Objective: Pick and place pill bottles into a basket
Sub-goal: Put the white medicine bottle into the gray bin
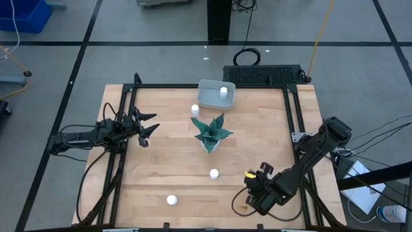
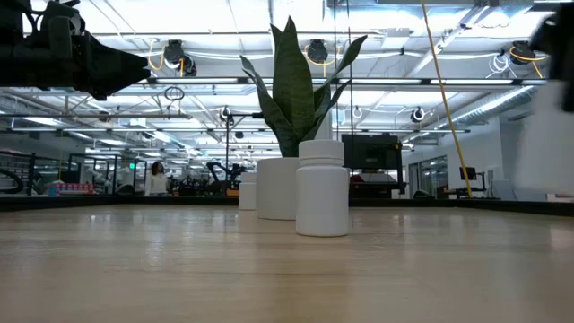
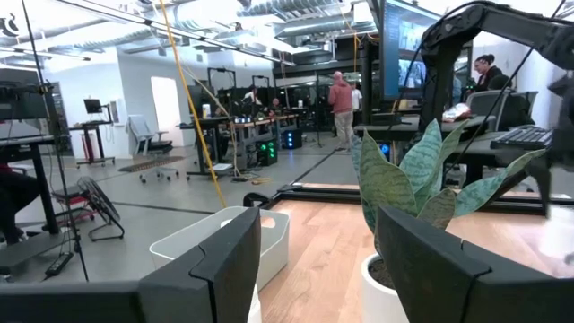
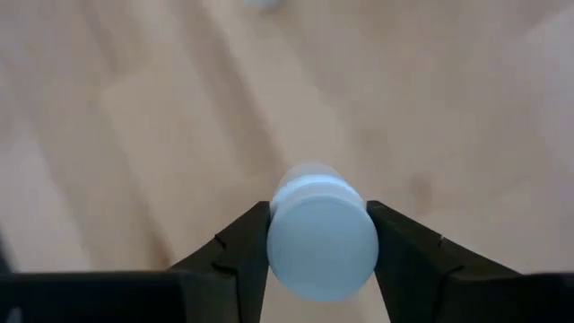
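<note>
Fingers of the right gripper [image 4: 318, 247] press on both sides of a white pill bottle [image 4: 321, 235], held over the near right part of the wooden tabletop [image 1: 161, 164]. Fingers of the left gripper [image 1: 147, 125] stand spread with nothing between them, at the left edge. One bottle [image 1: 223, 92] stands inside the pale basket [image 1: 207, 100] at the far edge, another [image 1: 195, 110] just near-left of it, two more [image 1: 214, 173] [image 1: 172, 200] on the near boards, the green plant [image 1: 211, 132] in the middle.
</note>
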